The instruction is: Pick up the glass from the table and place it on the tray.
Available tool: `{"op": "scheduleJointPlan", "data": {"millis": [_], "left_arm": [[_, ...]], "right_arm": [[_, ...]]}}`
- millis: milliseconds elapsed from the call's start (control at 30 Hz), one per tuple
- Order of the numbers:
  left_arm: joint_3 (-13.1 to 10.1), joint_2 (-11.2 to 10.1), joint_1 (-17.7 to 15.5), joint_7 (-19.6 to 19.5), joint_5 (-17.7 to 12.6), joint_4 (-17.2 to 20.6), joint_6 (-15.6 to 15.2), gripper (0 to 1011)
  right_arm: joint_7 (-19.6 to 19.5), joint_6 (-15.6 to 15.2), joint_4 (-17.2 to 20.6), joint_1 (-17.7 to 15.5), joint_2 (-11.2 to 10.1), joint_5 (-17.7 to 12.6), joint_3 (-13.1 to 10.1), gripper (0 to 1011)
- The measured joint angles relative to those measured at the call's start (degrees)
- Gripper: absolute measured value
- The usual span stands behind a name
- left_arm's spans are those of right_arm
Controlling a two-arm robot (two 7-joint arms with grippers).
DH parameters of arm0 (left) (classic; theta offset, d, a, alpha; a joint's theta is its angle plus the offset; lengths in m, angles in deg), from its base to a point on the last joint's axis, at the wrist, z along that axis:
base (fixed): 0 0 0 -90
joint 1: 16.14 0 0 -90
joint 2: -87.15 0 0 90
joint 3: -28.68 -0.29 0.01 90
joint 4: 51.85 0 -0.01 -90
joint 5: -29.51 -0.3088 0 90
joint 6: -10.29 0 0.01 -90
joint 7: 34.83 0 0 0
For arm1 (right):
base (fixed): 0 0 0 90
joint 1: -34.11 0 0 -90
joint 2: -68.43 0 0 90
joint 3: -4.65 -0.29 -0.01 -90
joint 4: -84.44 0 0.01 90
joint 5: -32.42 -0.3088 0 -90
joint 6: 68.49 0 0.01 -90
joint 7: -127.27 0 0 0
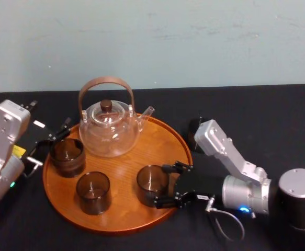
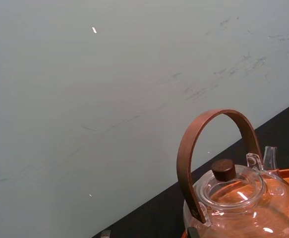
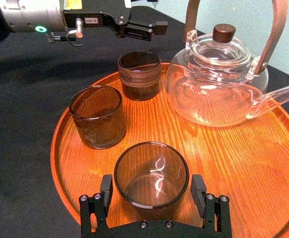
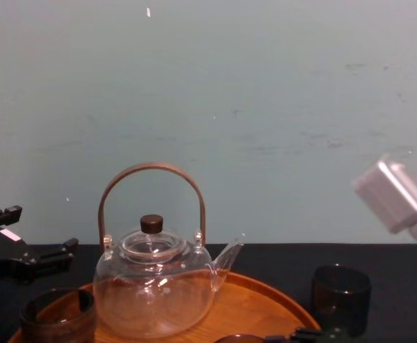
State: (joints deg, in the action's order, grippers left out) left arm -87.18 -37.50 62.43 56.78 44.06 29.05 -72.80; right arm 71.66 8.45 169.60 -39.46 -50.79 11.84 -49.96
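Sitting upright on the tray (image 3: 243, 163) near its front right rim, the smoky glass (image 3: 151, 173) is flanked by the right gripper (image 3: 151, 187), fingers spread (you can see a sliver of gap each side). A second glass (image 3: 97, 116), a third glass (image 3: 139, 74) and the glass teapot (image 3: 216, 94) share the tray. Your left gripper (image 1: 52, 144) hangs open by the tray's left rim, above the black table (image 1: 278, 120).

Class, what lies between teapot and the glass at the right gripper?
Bare tray, in the right wrist view, separates teapot from the glass at the right gripper; left gripper hovers at its edge.
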Motion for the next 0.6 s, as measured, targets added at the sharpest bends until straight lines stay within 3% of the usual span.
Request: {"op": "scheduleJointPlan", "data": {"millis": [400,600], "left_arm": [[0.0,0.0,0.0,0.0,0.0,0.0,0.0,1001],[0.0,0.0,0.0,0.0,0.0,0.0,0.0,1001]], "right_arm": [[2.8,2.8,4.7,-3.3,-6.0,-3.0,-2.0,1002],[1.8,4.9,7.8,-6.7,-9.8,-5.5,-5.2,1003]]}}
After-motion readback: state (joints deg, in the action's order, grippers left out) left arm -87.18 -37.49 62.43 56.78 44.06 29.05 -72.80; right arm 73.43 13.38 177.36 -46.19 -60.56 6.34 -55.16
